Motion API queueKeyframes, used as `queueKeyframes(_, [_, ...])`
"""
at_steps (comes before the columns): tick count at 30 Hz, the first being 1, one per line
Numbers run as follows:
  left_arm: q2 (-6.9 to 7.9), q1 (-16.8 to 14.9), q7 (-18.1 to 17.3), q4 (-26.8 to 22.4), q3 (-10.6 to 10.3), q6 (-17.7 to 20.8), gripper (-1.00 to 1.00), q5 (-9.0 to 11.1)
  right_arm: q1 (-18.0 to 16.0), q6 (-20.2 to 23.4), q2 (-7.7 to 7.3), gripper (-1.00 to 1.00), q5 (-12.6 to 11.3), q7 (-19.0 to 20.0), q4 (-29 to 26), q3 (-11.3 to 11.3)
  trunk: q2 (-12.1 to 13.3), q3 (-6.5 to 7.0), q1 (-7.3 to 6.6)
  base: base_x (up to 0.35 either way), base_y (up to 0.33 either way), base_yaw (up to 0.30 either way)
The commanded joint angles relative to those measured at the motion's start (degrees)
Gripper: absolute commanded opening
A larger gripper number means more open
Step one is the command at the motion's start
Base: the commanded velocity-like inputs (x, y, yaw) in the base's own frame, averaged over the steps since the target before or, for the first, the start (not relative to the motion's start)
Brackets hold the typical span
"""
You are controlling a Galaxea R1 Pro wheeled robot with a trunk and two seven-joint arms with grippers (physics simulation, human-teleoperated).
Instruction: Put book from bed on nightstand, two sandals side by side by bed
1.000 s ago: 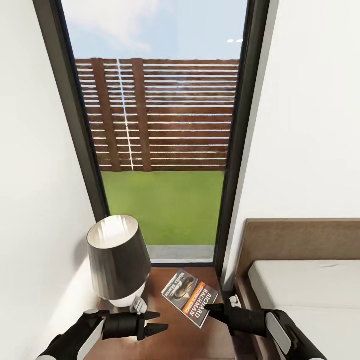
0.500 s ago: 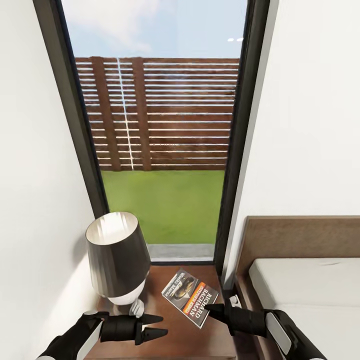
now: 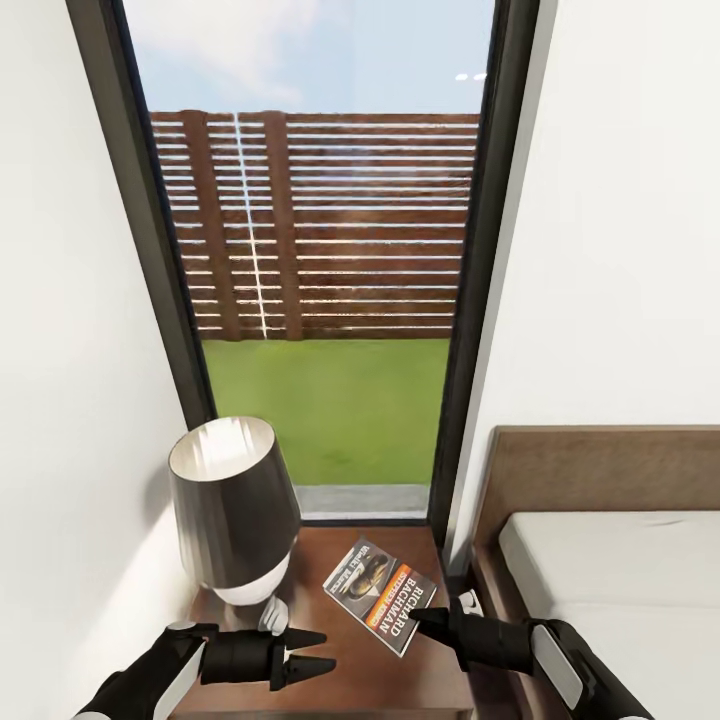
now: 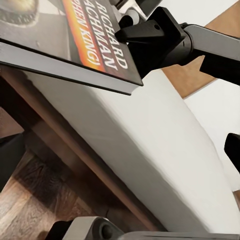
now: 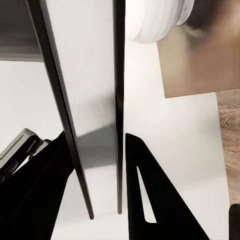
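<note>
The book (image 3: 381, 594) is held tilted above the nightstand (image 3: 390, 672) beside the lamp (image 3: 232, 510); the right claw (image 3: 418, 618) grips its corner, the left claw (image 3: 312, 652) spread, ungrasping.

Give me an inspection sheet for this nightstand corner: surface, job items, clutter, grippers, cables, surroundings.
Surface: dark-brown nightstand top, between the wall and the bed.
Job's things: book over the nightstand, cover up, its near corner at the right gripper's tips; the left wrist view shows the book's edge raised, not lying flat. Sandals: nothing seen.
Clutter: table lamp with dark shade on the nightstand's left side.
Grippers: right gripper shut on the book's corner; left gripper open, empty, hovering by the lamp base.
Cables: nothing seen.
Surroundings: tall dark-framed window, slatted fence and grass outside, white walls, bed headboard at right.
</note>
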Motion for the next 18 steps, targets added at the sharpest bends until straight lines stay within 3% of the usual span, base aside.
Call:
queueKeyframes(1, [0.08, -0.1, 0.0, 0.0, -0.4, 0.6, 1.0, 0.6, 0.0, 0.2, 0.0, -1.0, 0.0, 0.2, 0.0, 0.0, -0.5, -0.25, 0.22, 0.0, 0.0, 0.0])
queueKeyframes(18, [0.08, -0.1, 0.4, 0.0, -0.4, 0.5, 1.0, 0.6, 0.0, 0.2, 0.0, -1.0, 0.1, 0.2, -0.1, 0.0, -7.3, -3.3, 3.96, 0.0, 0.0, 0.0])
